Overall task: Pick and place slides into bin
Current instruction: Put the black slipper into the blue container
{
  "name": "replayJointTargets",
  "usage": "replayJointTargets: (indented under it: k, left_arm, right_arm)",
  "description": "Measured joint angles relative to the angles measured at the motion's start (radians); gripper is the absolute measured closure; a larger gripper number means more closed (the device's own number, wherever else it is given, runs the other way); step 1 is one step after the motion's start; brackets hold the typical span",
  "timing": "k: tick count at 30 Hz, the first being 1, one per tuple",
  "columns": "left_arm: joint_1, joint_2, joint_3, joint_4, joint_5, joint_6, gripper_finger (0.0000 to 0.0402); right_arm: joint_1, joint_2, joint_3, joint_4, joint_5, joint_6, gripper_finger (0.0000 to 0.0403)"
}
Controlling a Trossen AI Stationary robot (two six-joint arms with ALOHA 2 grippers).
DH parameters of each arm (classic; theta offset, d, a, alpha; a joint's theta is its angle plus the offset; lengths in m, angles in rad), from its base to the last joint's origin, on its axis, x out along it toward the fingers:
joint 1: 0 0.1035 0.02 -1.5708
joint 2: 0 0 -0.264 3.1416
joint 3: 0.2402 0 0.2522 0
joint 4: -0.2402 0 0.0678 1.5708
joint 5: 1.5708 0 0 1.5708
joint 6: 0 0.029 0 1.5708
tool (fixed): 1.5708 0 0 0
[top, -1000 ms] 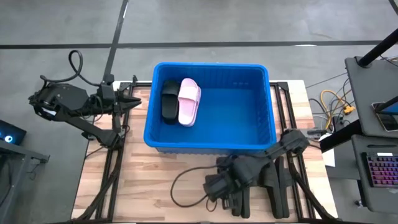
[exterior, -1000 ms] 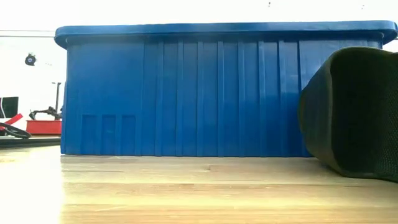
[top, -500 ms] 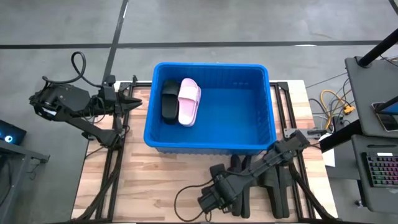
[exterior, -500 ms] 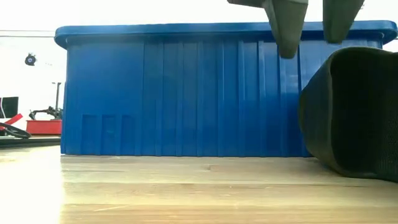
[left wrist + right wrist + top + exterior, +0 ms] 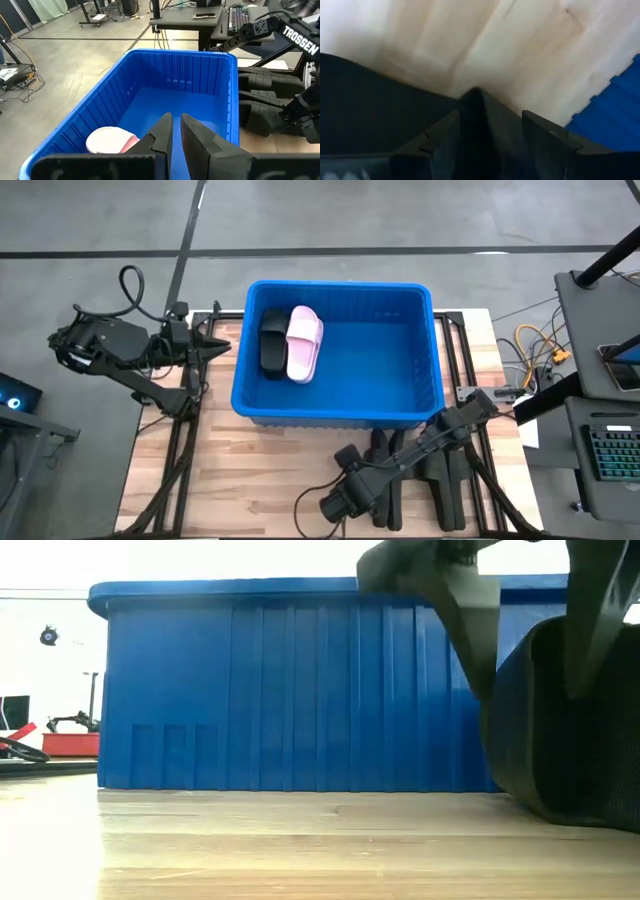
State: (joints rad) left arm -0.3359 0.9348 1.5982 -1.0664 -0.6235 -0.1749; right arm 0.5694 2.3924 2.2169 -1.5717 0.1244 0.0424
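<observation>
My right gripper [image 5: 530,640] stands wide, fingers [image 5: 442,142] straddling the edge of a black rubber slide [image 5: 570,740] on the table, near the big blue plastic bin [image 5: 340,420]

Right end effector [image 5: 487,132] fingers straddle a black slide's edge [image 5: 370,105] over pale tabletop [image 5: 470,45]; blue bin [image 5: 615,117] at 4 o'clock.

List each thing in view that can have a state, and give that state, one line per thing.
Blue bin: upright, holding two slides.
Pink slide: in bin.
Black slide in bin: beside the pink one.
Black slides on table: not yet binned.
Right gripper: open, straddling a black slide's edge.
Left gripper: shut, beside bin.
</observation>
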Motion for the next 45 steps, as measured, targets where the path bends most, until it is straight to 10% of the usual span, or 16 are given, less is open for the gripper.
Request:
replayJointTargets:
  k: [14,25,45]
  left_arm:
    - [0.000,0.026,-0.002,0.000,0.000,0.000,0.0379]
    - [0.000,0.052,-0.002,-0.001,-0.001,0.005,0.0379]
    - [0.000,0.060,-0.002,0.000,-0.002,0.007,0.0379]
  right_arm:
    - [-0.013,0.000,-0.140,0.001,0.068,-0.088,0.0213]
    - [-0.014,-0.001,-0.144,0.014,0.072,-0.107,0.0382]
    - [-0.033,-0.104,0.133,0.061,0.084,0.055,0.0390]
